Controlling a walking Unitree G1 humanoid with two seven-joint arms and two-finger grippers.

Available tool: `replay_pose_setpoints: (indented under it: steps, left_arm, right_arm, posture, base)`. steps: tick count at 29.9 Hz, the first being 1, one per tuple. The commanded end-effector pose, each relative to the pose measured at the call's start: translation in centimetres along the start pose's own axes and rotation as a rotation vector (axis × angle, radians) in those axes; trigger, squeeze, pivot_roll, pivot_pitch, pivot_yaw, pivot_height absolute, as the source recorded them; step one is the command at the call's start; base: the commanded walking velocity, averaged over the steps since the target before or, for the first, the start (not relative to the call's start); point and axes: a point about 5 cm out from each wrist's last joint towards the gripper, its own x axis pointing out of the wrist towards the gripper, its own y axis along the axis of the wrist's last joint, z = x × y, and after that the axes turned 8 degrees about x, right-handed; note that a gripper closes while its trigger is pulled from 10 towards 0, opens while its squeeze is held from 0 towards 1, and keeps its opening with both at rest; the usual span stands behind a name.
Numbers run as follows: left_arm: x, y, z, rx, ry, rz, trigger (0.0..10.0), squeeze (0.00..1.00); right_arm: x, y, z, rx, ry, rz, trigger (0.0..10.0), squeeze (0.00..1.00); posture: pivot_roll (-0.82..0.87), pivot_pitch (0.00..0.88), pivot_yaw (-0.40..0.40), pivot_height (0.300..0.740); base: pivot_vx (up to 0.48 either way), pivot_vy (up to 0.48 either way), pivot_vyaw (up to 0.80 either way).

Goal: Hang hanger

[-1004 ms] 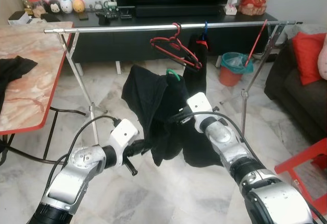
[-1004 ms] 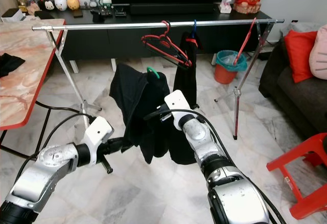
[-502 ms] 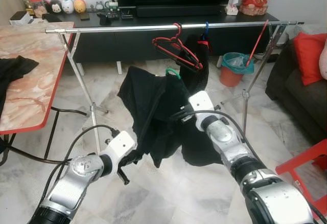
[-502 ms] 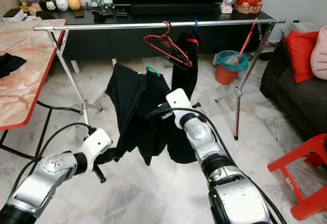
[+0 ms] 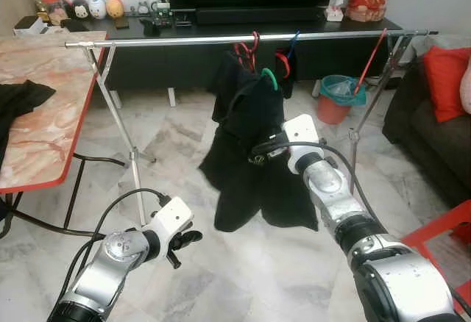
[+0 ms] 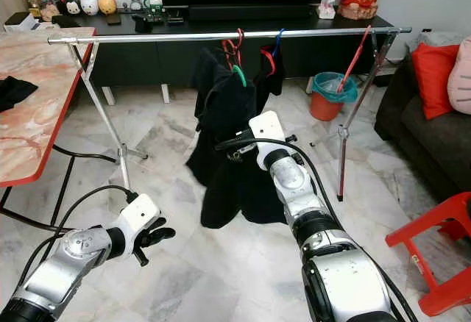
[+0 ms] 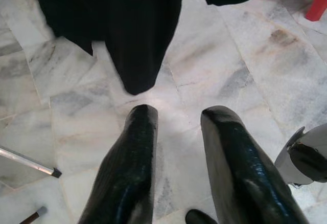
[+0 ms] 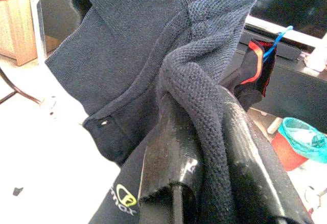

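A black garment (image 5: 250, 142) hangs on a green hanger (image 5: 270, 79), whose hook is up close under the silver rail (image 5: 184, 40). My right gripper (image 5: 259, 151) is shut on a fold of the garment near its collar; in the right wrist view the knit cloth (image 8: 196, 101) is pinched between the fingers (image 8: 168, 152). A red hanger (image 5: 246, 48) and a blue hanger (image 5: 293, 43) with dark clothes hang on the rail just behind. My left gripper (image 5: 188, 240) is low over the floor, open and empty, its fingertips (image 7: 140, 119) apart over the tiles.
The rack's legs (image 5: 121, 116) stand left and right (image 5: 364, 109), with a red stick (image 5: 370, 61) at the right end. A marble table (image 5: 44, 109) is on the left. A bin (image 5: 337, 98), sofa (image 5: 434, 131) and red stool (image 5: 441, 241) are on the right.
My left gripper has let go of the garment and dropped lower. My right gripper has raised the garment and green hanger up and right, close to the rail.
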Motion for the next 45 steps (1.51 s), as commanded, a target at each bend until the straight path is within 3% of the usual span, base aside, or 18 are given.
replay_pose_setpoints:
  steps: [1, 5, 7, 10, 12, 17, 18, 23, 25, 27, 30, 32, 37, 40, 45]
  left_arm:
    - [-0.5, 0.5, -1.1, -0.003, 0.052, 0.032, 10.0, 1.00]
    - [-1.5, 1.2, -3.4, -0.010, 0.201, 0.086, 10.0, 1.00]
    - [-2.9, 1.8, -6.2, -0.018, 0.383, 0.122, 10.0, 1.00]
    - [-3.8, 2.1, -7.5, -0.009, 0.459, 0.134, 10.0, 1.00]
    - [-5.1, 2.5, -9.1, -0.023, 0.565, 0.167, 10.0, 1.00]
    - [-6.2, 3.1, -10.3, -0.019, 0.638, 0.201, 10.0, 1.00]
    - [-6.3, 3.3, -10.2, -0.012, 0.620, 0.222, 10.0, 0.00]
    - [-6.2, 3.6, -9.7, -0.005, 0.588, 0.249, 10.0, 0.00]
    - [-6.6, 4.4, -9.5, 0.027, 0.557, 0.297, 10.0, 0.00]
    - [-6.7, 4.5, -9.6, 0.028, 0.557, 0.305, 10.0, 0.00]
    - [-7.6, 5.4, -9.9, 0.096, 0.487, 0.316, 10.0, 0.00]
    - [-7.8, 5.5, -9.9, 0.102, 0.470, 0.317, 10.0, 0.00]
    - [-8.2, 6.5, -8.2, 0.083, 0.242, 0.365, 10.0, 0.00]
    - [-8.1, 6.8, -7.2, 0.063, 0.157, 0.393, 10.0, 0.00]
    - [-7.2, 5.6, -5.9, 0.090, 0.051, 0.316, 10.0, 0.00]
  right_arm:
    - [0.4, 1.4, 0.3, -0.003, -0.006, 0.063, 10.0, 0.00]
    - [0.3, 1.4, 0.6, -0.016, 0.001, 0.064, 10.0, 0.00]
    - [0.0, 1.0, 1.0, -0.035, 0.029, 0.036, 10.0, 0.00]
    - [-0.2, 0.6, 1.2, -0.024, 0.054, 0.014, 10.0, 0.00]
    - [-0.7, 0.1, 1.6, -0.026, 0.113, -0.001, 10.0, 0.00]
    - [-1.5, -0.4, 2.4, -0.024, 0.205, -0.019, 10.0, 0.00]
    - [-1.9, -0.6, 2.8, -0.003, 0.264, -0.031, 10.0, 0.00]
    - [-2.8, -1.2, 3.1, -0.026, 0.403, -0.069, 10.0, 0.00]
    - [-3.6, -2.0, 3.2, -0.059, 0.512, -0.135, 10.0, 0.00]
    - [-3.7, -2.1, 3.1, -0.062, 0.525, -0.142, 10.0, 0.00]
    - [-4.4, -2.1, 2.8, -0.028, 0.676, -0.152, 10.0, 0.00]
    - [-4.6, -2.2, 2.8, -0.023, 0.701, -0.160, 10.0, 0.00]
    - [-6.3, -2.3, 2.7, 0.027, 0.960, -0.203, 10.0, 0.00]
    - [-6.5, -2.2, 2.8, 0.029, 1.008, -0.213, 10.0, 0.00]
    - [-6.6, -2.6, 2.9, -0.038, 1.003, -0.261, 10.0, 0.00]
  posture:
    - [0.08, 0.000, -0.048, 0.728]
    - [0.08, 0.000, -0.048, 0.728]
    - [0.08, 0.000, -0.050, 0.728]
    - [0.08, 0.000, -0.050, 0.728]
    - [0.08, 0.000, -0.052, 0.728]
    - [0.07, 0.000, -0.056, 0.728]
    - [0.07, 0.000, -0.056, 0.728]
    - [0.06, 0.000, -0.058, 0.728]
    - [0.05, 0.000, -0.065, 0.728]
    - [0.05, 0.000, -0.065, 0.728]
    - [0.06, 0.000, -0.069, 0.728]
    - [0.06, 0.000, -0.068, 0.728]
    - [0.06, 0.000, -0.073, 0.728]
    - [0.06, 0.000, -0.078, 0.728]
    - [0.06, 0.000, -0.084, 0.728]
  base:
    - [0.000, 0.000, 0.00]
    - [0.000, 0.000, 0.00]
    - [0.000, 0.000, 0.00]
    - [0.000, 0.000, 0.00]
    - [0.000, 0.000, 0.00]
    - [0.000, 0.000, 0.00]
    - [0.000, 0.000, 0.00]
    - [0.000, 0.000, 0.00]
    - [0.000, 0.000, 0.00]
    - [0.000, 0.000, 0.00]
    - [0.000, 0.000, 0.00]
    - [0.000, 0.000, 0.00]
    - [0.000, 0.000, 0.00]
    - [0.000, 0.000, 0.00]
    - [0.000, 0.000, 0.00]
